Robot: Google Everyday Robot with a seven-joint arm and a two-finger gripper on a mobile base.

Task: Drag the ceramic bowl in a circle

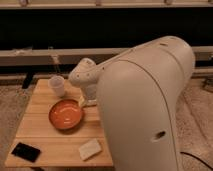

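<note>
The ceramic bowl (66, 114) is wide and shallow, glossy orange inside with a darker rim. It sits near the middle of the wooden table (40, 135). My gripper (85, 102) reaches down toward the bowl's right rim, below the white wrist joint. The fingers hang well above the rim; the arm hides most of them. My large white arm fills the right half of the view and hides the table's right part.
A small white translucent cup (57, 85) stands at the table's back left. A black phone (26, 151) lies at the front left corner. A pale sponge-like block (90, 149) lies at the front edge. Dark shelving runs behind the table.
</note>
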